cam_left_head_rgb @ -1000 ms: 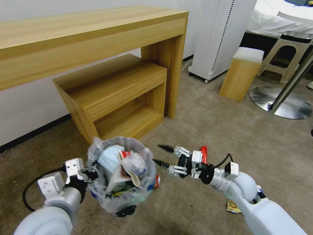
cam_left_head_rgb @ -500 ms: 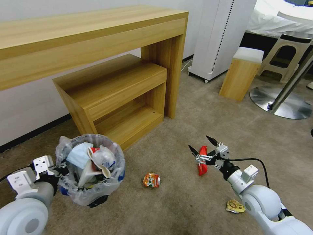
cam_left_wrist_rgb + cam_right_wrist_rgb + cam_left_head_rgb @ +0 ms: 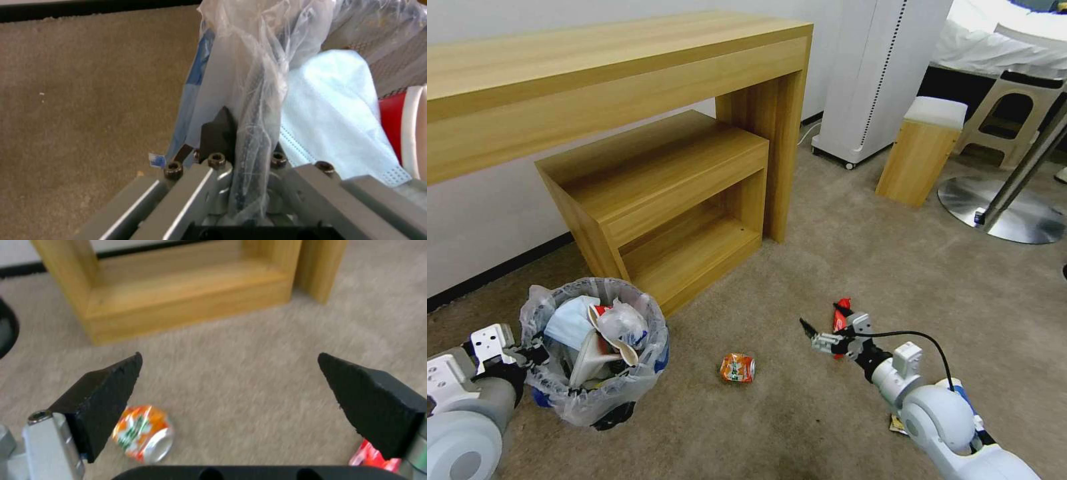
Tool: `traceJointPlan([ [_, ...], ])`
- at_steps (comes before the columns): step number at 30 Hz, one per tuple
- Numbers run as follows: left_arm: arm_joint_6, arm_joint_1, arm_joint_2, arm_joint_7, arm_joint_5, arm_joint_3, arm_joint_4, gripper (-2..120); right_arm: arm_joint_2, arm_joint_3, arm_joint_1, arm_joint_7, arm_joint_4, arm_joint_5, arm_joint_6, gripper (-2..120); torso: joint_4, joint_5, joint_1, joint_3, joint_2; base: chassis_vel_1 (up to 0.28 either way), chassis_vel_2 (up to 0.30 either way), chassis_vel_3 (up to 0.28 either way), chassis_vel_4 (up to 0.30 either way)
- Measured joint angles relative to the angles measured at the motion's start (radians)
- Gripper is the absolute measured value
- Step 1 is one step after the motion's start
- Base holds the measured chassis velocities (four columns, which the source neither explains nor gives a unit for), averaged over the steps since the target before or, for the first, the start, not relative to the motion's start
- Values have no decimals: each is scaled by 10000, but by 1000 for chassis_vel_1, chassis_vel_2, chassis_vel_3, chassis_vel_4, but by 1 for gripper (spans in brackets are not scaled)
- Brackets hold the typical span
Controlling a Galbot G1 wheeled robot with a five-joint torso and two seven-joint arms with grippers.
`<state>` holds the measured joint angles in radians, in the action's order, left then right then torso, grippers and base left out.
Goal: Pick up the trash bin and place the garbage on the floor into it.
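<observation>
Moved: we have shifted the trash bin leftwards; right tool dropped.
Left tool: clamped on its bag rim; thin plastic may tear.
Right tool: apart above floor, between orange can and red wrapper; we risk missing both.

The trash bin is held off the floor at the near left, just in front of the low shelf unit tucked under the counter. The left gripper is at the bin's left rim. A crushed can lies right of the bin. Farther right hangs the right gripper, with a wrapper just behind it. A stool stands far right.
</observation>
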<state>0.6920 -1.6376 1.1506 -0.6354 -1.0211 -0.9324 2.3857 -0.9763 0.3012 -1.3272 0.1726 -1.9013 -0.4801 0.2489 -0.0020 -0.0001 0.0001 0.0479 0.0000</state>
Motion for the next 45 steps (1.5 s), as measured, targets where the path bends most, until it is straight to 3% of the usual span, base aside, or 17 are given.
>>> traceJointPlan([
  [6, 9, 26, 112, -112, 285, 347, 112, 1, -224, -667, 442, -483, 474, 25, 585, 100, 1, 2, 0, 0, 0, 0, 0, 0, 0],
  [14, 11, 108, 192, -149, 406, 546, 102, 1, -676, -744, 1001, -2442, 1499, 247, 1164, 100, 1, 2, 0, 1, 0, 0, 0, 0, 0],
  [23, 16, 230, 208, -120, 379, 606, 21, 1, -721, -452, 945, -3319, 1659, 206, 1628, 100, 0, -1, 0, 0, 0, 0, 0, 0, 0],
  [35, 21, 56, 203, -90, 251, 385, 318, 1, -2053, -668, 1667, -3845, 3040, 692, 1754, 100, 1, 0, 1, 0, 0, 0, 0, 0, 0],
  [45, 33, -34, 211, -94, 176, 350, 527, 1, -2585, -817, 2193, -3732, 4103, 716, 1555, 100, 0, 0, 0, 0, 0, 0, 0, 0, 0],
])
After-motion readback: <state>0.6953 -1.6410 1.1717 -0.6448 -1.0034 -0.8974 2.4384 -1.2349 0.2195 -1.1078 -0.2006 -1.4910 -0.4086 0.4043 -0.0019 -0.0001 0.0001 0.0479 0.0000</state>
